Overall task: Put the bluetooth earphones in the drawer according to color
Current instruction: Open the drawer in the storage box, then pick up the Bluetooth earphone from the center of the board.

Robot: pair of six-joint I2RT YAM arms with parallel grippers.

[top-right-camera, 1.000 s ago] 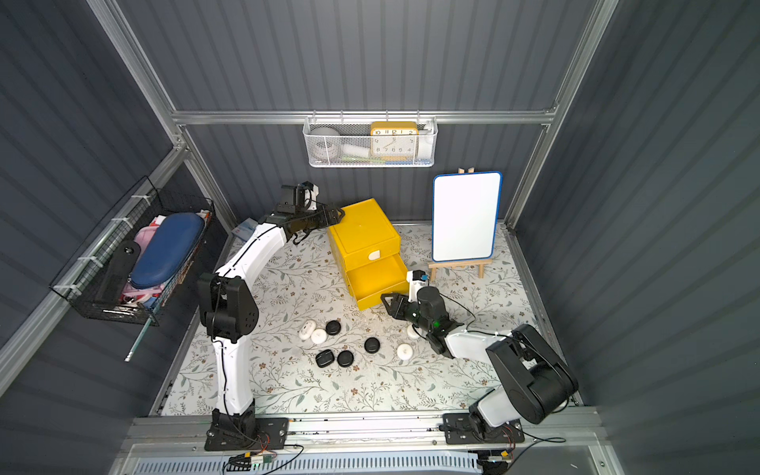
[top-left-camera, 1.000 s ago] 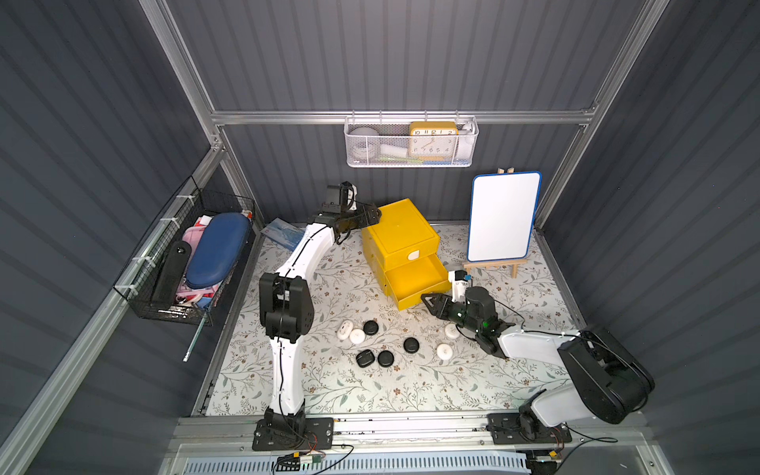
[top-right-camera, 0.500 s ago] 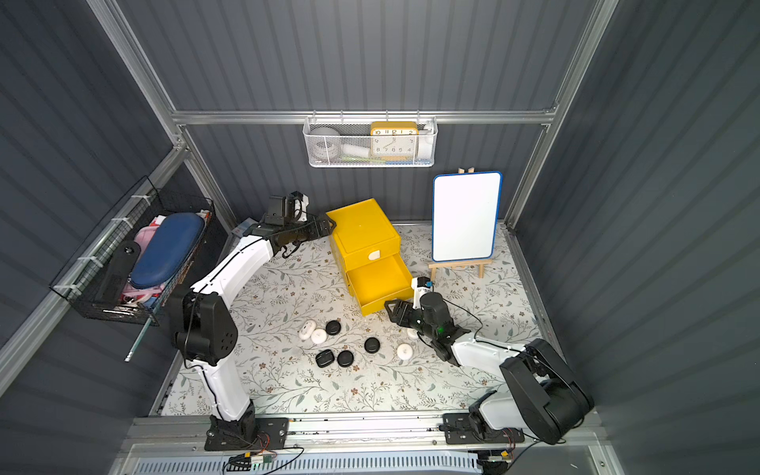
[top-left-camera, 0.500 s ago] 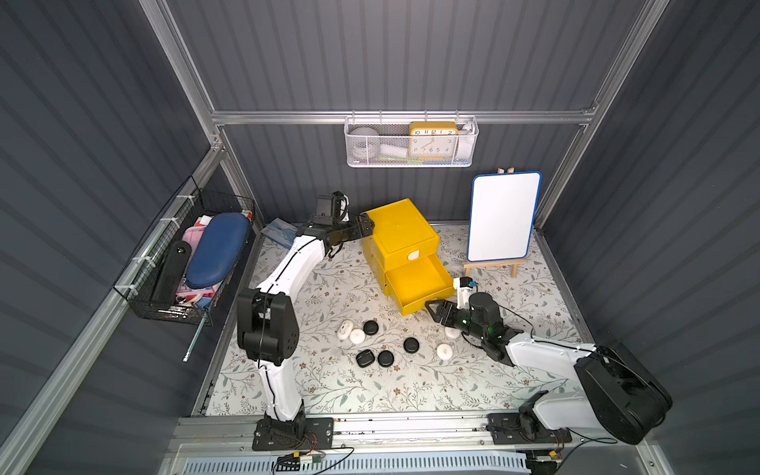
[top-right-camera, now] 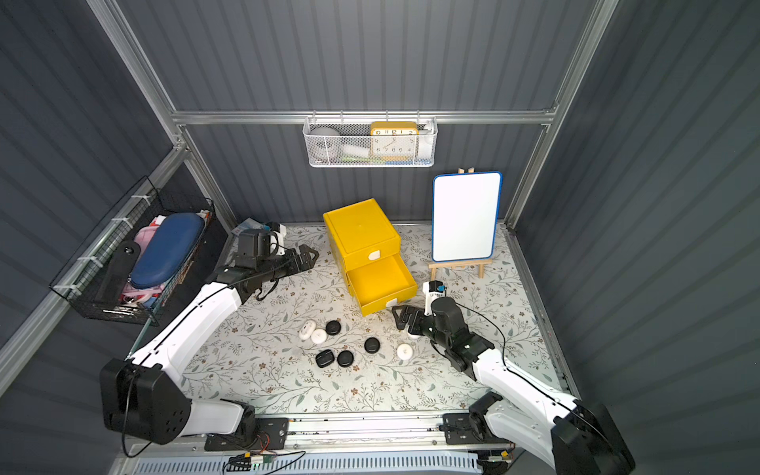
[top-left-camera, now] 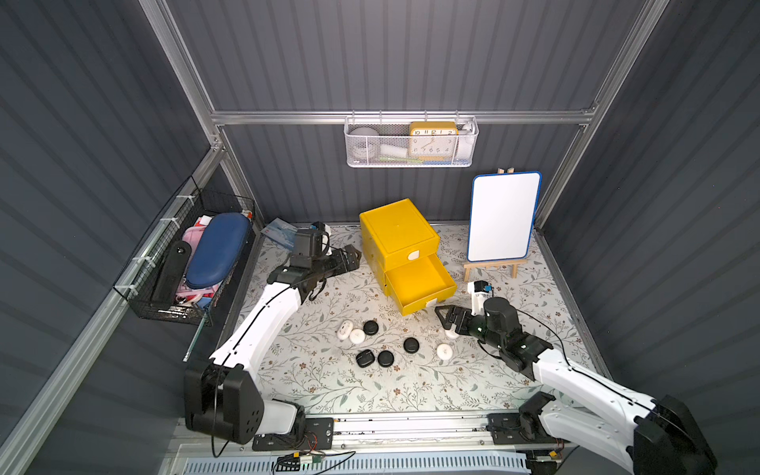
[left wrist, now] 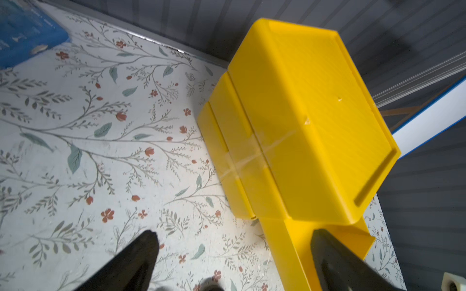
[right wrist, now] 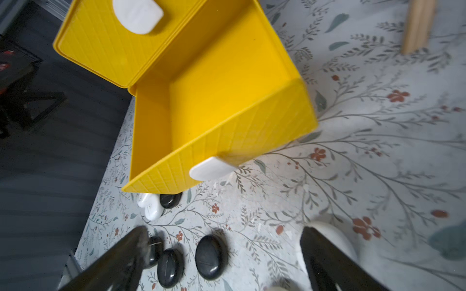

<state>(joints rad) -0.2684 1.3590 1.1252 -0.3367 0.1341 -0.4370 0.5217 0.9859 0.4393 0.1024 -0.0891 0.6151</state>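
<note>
Eight bluetooth earphones (top-left-camera: 385,358) lie loose on the flowered mat (top-left-camera: 329,382), four black and four white. The right gripper (top-left-camera: 447,317) is the nearer one. Its fingers are spread and empty, and one white case (top-left-camera: 451,334) lies just beside them, toward the arm's base, half hidden, so I cannot tell its long axis. Just beyond the fingertips stands the lower drawer (top-left-camera: 429,297), open and empty. Farther off, the left gripper (top-left-camera: 353,258), also spread, hovers beside the yellow cabinet (top-left-camera: 397,230), well apart from every case.

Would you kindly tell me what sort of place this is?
Likely a robot test booth: grey panel walls on a metal frame, a left arm and right arm on a rail, a flowered table with a yellow drawer box.
</note>
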